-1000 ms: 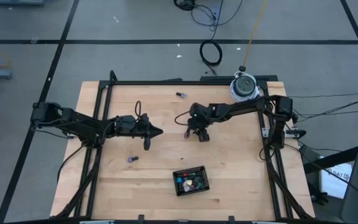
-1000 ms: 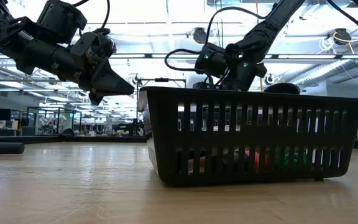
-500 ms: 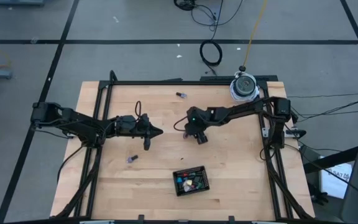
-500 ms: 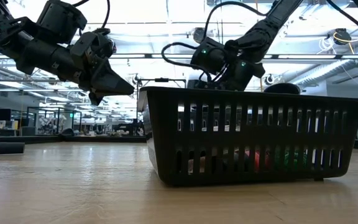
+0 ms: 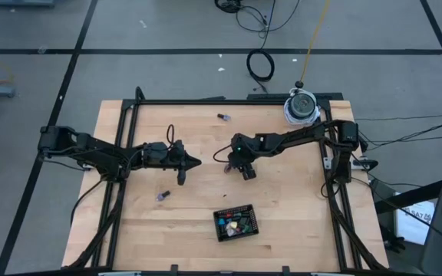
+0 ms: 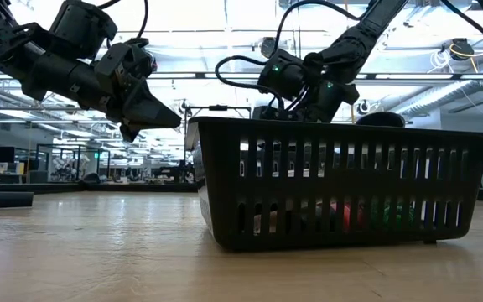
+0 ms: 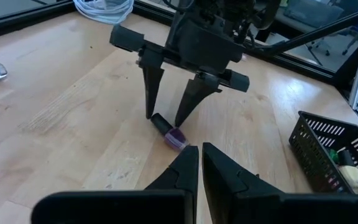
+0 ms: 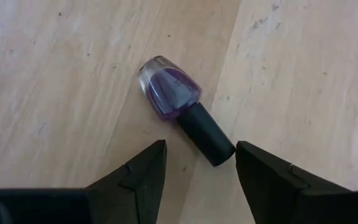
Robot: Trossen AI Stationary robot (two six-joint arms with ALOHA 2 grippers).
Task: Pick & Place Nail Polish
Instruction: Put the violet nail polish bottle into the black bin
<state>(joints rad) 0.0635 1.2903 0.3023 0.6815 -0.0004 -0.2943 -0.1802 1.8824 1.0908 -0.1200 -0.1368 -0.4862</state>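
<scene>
Nail polish, purple bottle (image 8: 169,93) with black cap: lies on its side on the wooden table (image 5: 282,222), near the middle, directly under the right gripper (image 7: 168,118). Catalogued left to right across the high view.

1. Left arm: waits over the table's left half, the left gripper (image 5: 192,162) with its fingers pressed together and holding nothing, pointing toward the centre.
2. Second purple bottle (image 5: 163,196): loose on the wood, nearer the left arm, well apart from both grippers. A third bottle (image 5: 223,117) lies near the table's far edge.
3. Right gripper: fingers spread and empty, tips just above the wood. In the right wrist view the bottle's long axis runs slantwise across the gap; the cap end sits just beside one fingertip (image 8: 263,174) and the glass body reaches out beyond the tips (not yet squarely between them). Judgement: the right arm is the nearer, and a short advance plus a slight twist should bracket the bottle.
4. Black slotted basket (image 5: 235,221): toward the near edge, already holding several bottles. Bare wood lies between gripper and basket; the path looks unobstructed.
</scene>
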